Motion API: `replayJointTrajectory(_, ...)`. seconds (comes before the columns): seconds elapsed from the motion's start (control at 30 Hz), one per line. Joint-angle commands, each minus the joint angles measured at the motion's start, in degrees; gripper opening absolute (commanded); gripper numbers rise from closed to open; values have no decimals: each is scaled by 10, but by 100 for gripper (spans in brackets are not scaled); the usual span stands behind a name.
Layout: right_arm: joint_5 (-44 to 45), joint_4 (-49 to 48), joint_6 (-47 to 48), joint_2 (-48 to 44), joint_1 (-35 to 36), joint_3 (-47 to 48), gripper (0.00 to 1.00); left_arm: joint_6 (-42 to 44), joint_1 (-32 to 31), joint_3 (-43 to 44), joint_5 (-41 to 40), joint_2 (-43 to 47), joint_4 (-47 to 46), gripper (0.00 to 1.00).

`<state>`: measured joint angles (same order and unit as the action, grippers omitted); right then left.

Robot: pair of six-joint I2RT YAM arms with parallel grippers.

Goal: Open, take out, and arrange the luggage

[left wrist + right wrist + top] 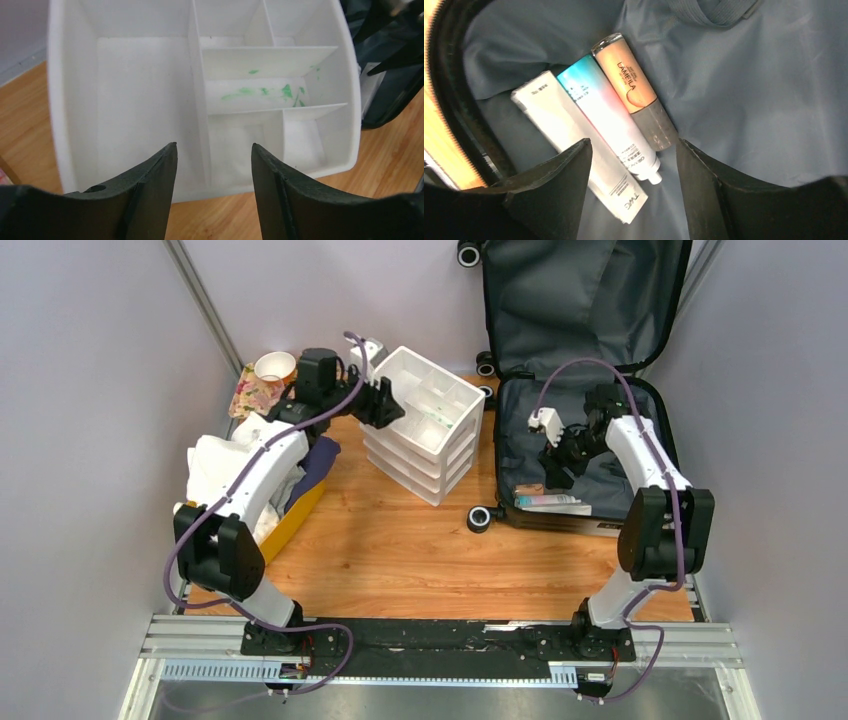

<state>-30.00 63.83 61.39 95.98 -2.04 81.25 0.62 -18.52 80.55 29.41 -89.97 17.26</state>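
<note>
Left tool (214,147) hangs released over the organizer (55,100); our right tool (633,142), also released, faces tubes (609,115) in the luggage (749,100) for picking.

Near centre, bare table (400,560) — passable. Organizer (425,430) blocks the middle; upright luggage (590,300) lid walls far right; bin (297,518) crowds left.

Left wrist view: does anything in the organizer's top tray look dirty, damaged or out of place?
Yes. Green smears streak the middle right compartment of the white organizer; the other compartments look clean.
</note>
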Motion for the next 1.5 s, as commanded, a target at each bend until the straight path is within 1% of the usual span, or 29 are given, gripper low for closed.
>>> replayJointTrajectory(0.0,16,-50,62,33,13,-14,66,-4,46,74,106,6,17,64)
replayJointTrajectory(0.07,32,-59,73,54,17,-19,65,-3,54,87,122,2,12,63)
replayJointTrajectory(0.13,40,-73,80,66,18,-30,65,-3,56,87,119,4,8,63)
replayJointTrajectory(0.2,53,-108,71,73,18,-40,66,-4,58,87,113,2,3,63)
replayJointTrajectory(0.23,58,-121,67,76,35,-43,66,-3,60,86,113,2,2,63)
replayJointTrajectory(0.27,65,-136,62,87,41,-46,66,-15,60,86,111,1,0,63)
replayJointTrajectory(0.37,84,-161,60,101,51,-60,66,-16,63,83,107,1,-6,63)
replayJointTrajectory(0.6,128,-230,87,76,73,-134,66,-31,67,75,97,-5,-28,62)
replayJointTrajectory(0.7,146,-249,74,63,72,-145,55,-34,67,78,96,-11,-37,62)
replayJointTrajectory(0.73,151,-247,63,59,73,-140,46,-34,67,79,96,-12,-42,62)
replayJointTrajectory(0.8,156,-238,24,47,69,-124,38,-33,67,88,98,-19,-44,62)
replayJointTrajectory(0.83,151,-218,14,39,60,-103,30,-33,67,92,99,-22,-48,62)
replayJointTrajectory(0.9,129,-194,-27,32,49,-72,24,-28,67,108,100,-31,-49,62)
replayJointTrajectory(0.93,121,-165,-42,31,37,-38,19,-26,67,112,103,-35,-50,62)
replayJointTrajectory(1.0,93,-130,-77,31,27,-7,12,-19,67,126,108,-43,-53,62)
replayJointTrajectory(1.03,82,-104,-87,31,17,8,5,-16,67,130,113,-45,-57,62)
replayJointTrajectory(1.1,49,-81,-103,27,-1,39,0,-7,67,145,118,-52,-59,62)
replayJointTrajectory(1.23,-7,-38,-121,11,-18,57,0,8,67,177,132,-69,-61,61)
replayJointTrajectory(1.3,-14,-34,-120,6,-17,50,0,14,65,194,137,-83,-61,61)
replayJointTrajectory(1.4,-9,-58,-140,25,-14,44,41,7,66,204,142,-94,-63,61)
replayJointTrajectory(1.43,12,-90,-155,32,-8,45,53,3,65,204,143,-95,-66,61)
replayJointTrajectory(1.47,22,-100,-176,40,-2,50,54,-3,66,202,143,-96,-69,61)
